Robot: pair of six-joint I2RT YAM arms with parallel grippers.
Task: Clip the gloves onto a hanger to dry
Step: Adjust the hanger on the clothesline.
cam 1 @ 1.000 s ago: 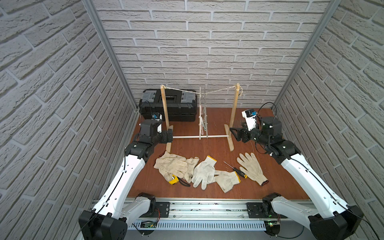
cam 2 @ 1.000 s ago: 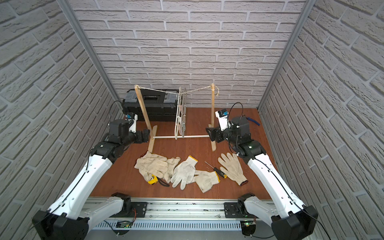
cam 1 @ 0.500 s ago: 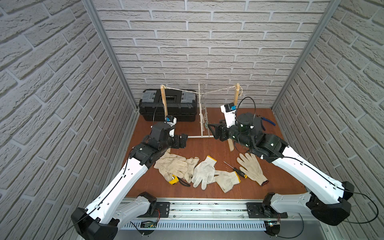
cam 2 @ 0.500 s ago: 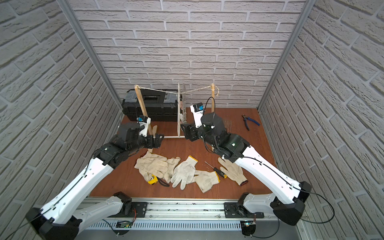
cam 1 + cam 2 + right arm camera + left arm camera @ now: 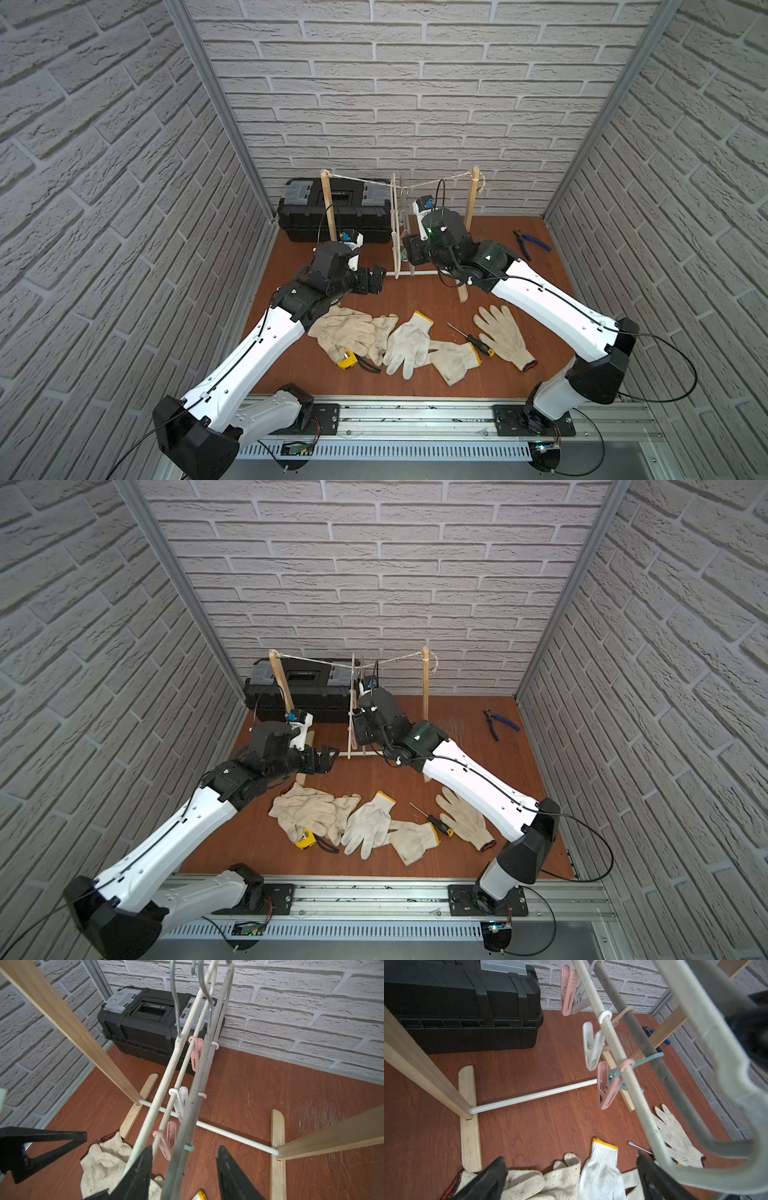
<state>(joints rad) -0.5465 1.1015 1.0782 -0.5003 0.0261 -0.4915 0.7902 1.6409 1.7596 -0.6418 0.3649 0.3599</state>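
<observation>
Grey brick-pattern walls [image 5: 415,104] close in a red-brown wooden table [image 5: 415,291]. Taking the back wall as 12 o'clock, a wooden rack [image 5: 331,208] strung with a line stands at 12, a black toolbox [image 5: 307,224] at 11 and blue-handled pliers [image 5: 530,241] at 2.

The gloves [image 5: 409,345] all lie flat at 6 o'clock, none clipped. An overlapping heap sits toward 7, 2 yellow-cuffed ones lie in the middle, and 1 with a dark red cuff [image 5: 500,332] lies toward 5, with a screwdriver [image 5: 473,344] just beside it. A yellow tape measure [image 5: 345,360] peeks from under the heap.

The hangers [image 5: 187,1084] hang from the line, with pink and white clips [image 5: 607,1084] along their bars. The right gripper [image 5: 185,1148] has its jaws apart around the hangers' lower bars, and a gap shows on 1 side, so nothing looks clamped. The left gripper [image 5: 569,1178] is spread wide and empty, on the 12 o'clock side of the heap.

These gloves look light and limp. They will probably sag and fold when lifted, though the rough knit should not slip. The ribbed cuff seems the firmest place to pinch. A glove pulled from the heap may drag a neighbour along. The hangers will likely swing, so they want steadying.
</observation>
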